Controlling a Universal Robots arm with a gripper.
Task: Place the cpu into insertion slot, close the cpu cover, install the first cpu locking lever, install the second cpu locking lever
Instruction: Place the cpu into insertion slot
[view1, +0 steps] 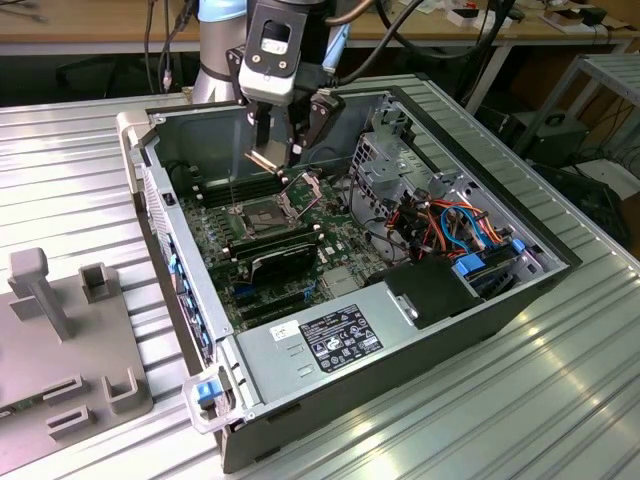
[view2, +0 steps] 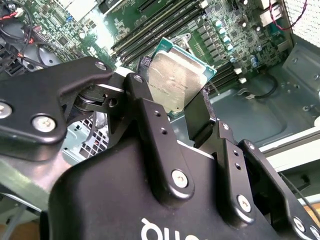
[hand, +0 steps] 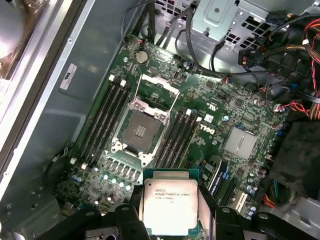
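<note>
Both jaws pinch the cpu (hand: 170, 207) by opposite edges above the motherboard (hand: 215, 107).

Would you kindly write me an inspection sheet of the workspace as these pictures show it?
Surface: ribbed metal table, with an open computer case on it.
Job's things: cpu held above the motherboard; insertion slot empty; cpu cover standing open.
Clutter: grey fixture plate with blocks, at the exterior view's left.
Grippers: gripper, jaws closed on the cpu's edges.
Cables: coloured wire bundle inside the case; black cables hanging behind it.
Surroundings: wooden bench at the back.
</note>
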